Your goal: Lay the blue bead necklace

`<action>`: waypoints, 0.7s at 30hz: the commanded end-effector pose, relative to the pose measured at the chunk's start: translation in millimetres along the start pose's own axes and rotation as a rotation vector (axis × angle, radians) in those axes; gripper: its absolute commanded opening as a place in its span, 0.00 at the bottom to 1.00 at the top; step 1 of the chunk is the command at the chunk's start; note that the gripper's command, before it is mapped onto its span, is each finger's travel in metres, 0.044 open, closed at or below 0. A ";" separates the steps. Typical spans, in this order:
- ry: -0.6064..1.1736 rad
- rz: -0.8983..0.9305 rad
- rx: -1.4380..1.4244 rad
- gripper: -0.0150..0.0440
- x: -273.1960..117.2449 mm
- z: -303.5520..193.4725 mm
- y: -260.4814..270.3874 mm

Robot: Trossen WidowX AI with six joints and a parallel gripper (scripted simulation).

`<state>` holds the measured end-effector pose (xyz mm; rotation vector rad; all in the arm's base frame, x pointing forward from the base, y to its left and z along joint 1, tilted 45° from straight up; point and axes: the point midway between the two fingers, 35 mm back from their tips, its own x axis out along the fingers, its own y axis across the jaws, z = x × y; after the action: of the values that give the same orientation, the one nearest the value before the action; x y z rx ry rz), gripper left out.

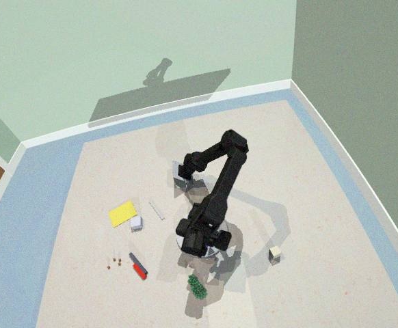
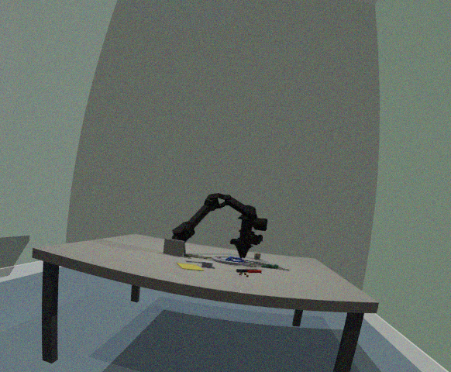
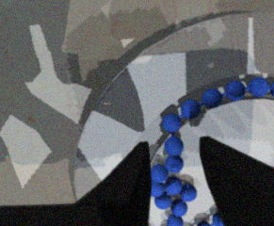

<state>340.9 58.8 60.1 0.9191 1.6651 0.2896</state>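
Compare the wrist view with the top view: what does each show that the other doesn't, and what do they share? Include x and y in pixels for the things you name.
Only the wrist view shows the jaws standing partly apart and separate beads in the blue necklace's curve and bunched part.

Only the top view shows the green beads (image 1: pixel 196 287), yellow sheet (image 1: pixel 122 213), red block (image 1: pixel 139 271) and four small brown balls (image 1: pixel 119 260).

Both show part of the round board (image 1: pixel 180 244) (image 3: pixel 105 141) and blue necklace (image 1: pixel 206 246) (image 3: pixel 190 109), though the arm hides most of both from the top.
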 end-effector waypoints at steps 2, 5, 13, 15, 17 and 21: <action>0.012 0.003 0.009 0.46 9.1 -3.0 -0.6; 0.013 0.003 0.010 0.46 11.3 -3.4 -0.7; 0.006 -0.001 0.002 0.25 9.2 -1.7 -0.1; 0.006 -0.001 0.002 0.25 9.2 -1.7 -0.1; 0.006 -0.001 0.002 0.25 9.2 -1.7 -0.1; 0.006 -0.001 0.002 0.25 9.2 -1.7 -0.1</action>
<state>338.9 65.6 53.9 0.9196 1.6720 0.2900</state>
